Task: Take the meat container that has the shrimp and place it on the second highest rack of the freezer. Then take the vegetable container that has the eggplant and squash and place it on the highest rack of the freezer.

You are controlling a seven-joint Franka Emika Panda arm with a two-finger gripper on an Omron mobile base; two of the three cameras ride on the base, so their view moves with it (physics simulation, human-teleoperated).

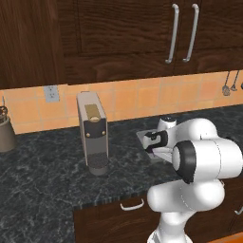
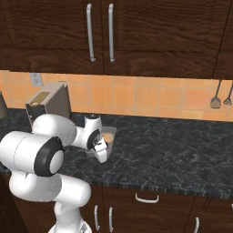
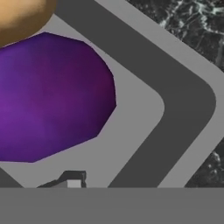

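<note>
Left base view: the arm rose from the lower right and reached forward over the dark marbled counter [image 1: 47,180]. The gripper [image 1: 151,148] sat low at the near edge of the grey vegetable container [image 1: 142,135], mostly blocking it. A grey coffee machine [image 1: 93,130] stood well to the container's left, and a dark utensil crock [image 1: 5,133] was at the far left edge. Dark wood upper cabinets [image 1: 118,28] with two long handles hung above an orange tile backsplash [image 1: 142,97]; hanging utensils [image 1: 228,85] showed at the right.

Right base view: the arm came from the lower left. The gripper [image 2: 101,152] pointed down at the near rim of the vegetable container [image 2: 111,133], which rested on the counter [image 2: 173,154]. The pale tan squash [image 2: 108,137] was visible inside it. The coffee machine [image 2: 50,102] stood behind the arm on the left. Finger spacing was too small and hidden to read here, so I cannot tell if the gripper was open or closed.

Hand view: close on the container's corner. The eggplant [image 3: 48,96] lay on the tray floor with the squash [image 3: 22,17] touching its upper edge. The container's rim [image 3: 188,100] ran diagonally, with counter [image 3: 192,26] beyond it. One dark fingertip [image 3: 72,178] showed at the bottom, probably just inside the rim.
</note>
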